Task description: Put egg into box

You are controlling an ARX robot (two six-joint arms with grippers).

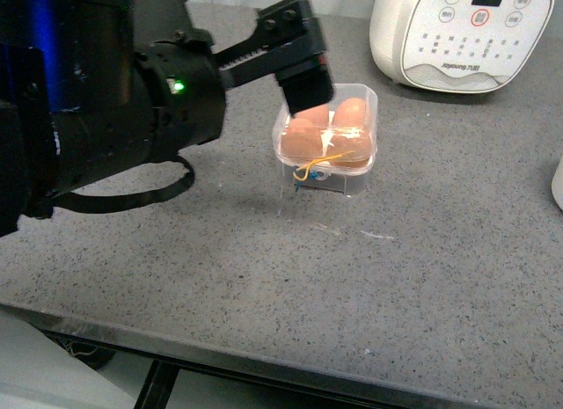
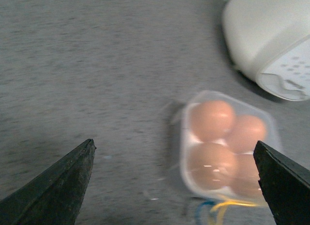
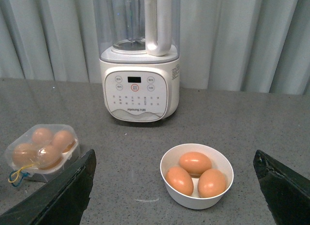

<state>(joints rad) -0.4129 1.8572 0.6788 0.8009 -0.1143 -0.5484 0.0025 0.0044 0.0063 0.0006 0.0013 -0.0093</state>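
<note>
We see the box (image 2: 227,147) holding four eggs, looks full; left hand (image 2: 177,179) spread empty above it.

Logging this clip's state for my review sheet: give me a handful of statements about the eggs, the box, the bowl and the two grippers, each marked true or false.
1. The box holds four eggs. True.
2. The left gripper is shut on an egg. False: it is open and empty, with the box below it.
3. The white bowl holds five eggs. False: three show in it.
4. The big white appliance stands on the grey counter behind the box. True.
5. The right gripper holds the bowl. False: it is open, with the bowl apart from it on the counter.
</note>
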